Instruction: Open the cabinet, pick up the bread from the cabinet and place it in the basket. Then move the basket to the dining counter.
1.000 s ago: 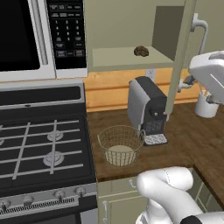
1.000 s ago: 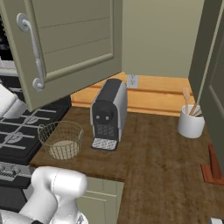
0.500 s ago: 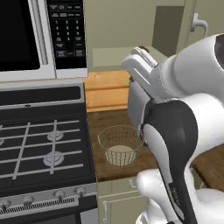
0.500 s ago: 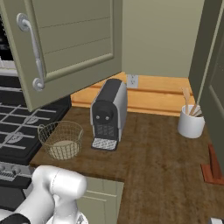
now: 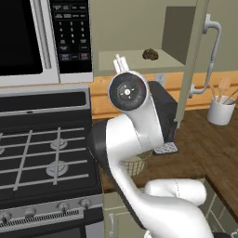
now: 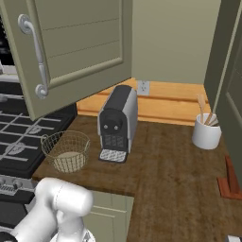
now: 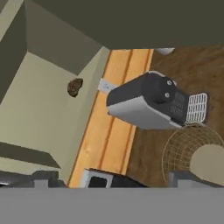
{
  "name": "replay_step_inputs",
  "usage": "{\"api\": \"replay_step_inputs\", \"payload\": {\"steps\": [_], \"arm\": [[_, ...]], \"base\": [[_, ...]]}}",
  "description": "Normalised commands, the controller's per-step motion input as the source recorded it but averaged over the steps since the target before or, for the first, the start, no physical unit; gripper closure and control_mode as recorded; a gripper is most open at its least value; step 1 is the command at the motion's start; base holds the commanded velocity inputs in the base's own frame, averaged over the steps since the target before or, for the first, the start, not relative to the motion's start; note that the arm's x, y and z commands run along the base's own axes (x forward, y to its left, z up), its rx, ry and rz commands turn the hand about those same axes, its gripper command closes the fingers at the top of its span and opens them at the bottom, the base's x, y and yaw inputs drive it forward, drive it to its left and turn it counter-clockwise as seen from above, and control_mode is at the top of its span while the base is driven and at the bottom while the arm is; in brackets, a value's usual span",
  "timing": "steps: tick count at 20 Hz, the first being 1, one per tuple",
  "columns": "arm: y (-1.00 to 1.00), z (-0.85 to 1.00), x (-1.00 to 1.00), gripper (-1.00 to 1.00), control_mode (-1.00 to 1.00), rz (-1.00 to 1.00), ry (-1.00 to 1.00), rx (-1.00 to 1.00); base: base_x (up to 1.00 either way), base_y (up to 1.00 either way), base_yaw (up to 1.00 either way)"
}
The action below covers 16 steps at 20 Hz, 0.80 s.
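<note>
– Left base view, upper right: is the small dark-brown bread lump point(image 5: 150, 54) on the open grey-green cabinet's point(image 5: 139, 32) shelf?
– Yes. Hand point(image 7: 107, 177) spread wide, holding nothing; tan wire-mesh basket point(image 6: 66, 150) sits on the brown wooden bench point(image 6: 175, 170).

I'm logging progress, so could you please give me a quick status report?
Gripper open, empty. Cabinet open; bread on shelf. Basket on worktop. Coffee machine below shelf.

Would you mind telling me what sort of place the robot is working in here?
A home kitchen, by the look of it: a black gas stove under a black-and-silver microwave, and a dark grey coffee machine on a brown wooden worktop.
</note>
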Motion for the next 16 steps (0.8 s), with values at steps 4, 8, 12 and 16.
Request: {"api": "replay_step_inputs", "payload": {"steps": [4,8,12,16], "arm": [[-0.39,-0.01,0.36,-1.00,-1.00,-0.35,-0.34,0.19],[-0.19,-0.07,0.38,-1.00,-1.00,-0.56,-0.35,0.13],[-0.10,-0.46,0.45,-1.00,-1.00,-0.62,-0.21,0.13],[-0.23,-0.17,0.07,-1.00,-1.00,-0.58,-0.23,0.19]], "base": [[0.00,0.00,0.00],[0.00,0.00,0.00],[0.00,0.00,0.00],[0.00,0.00,0.00]]}}
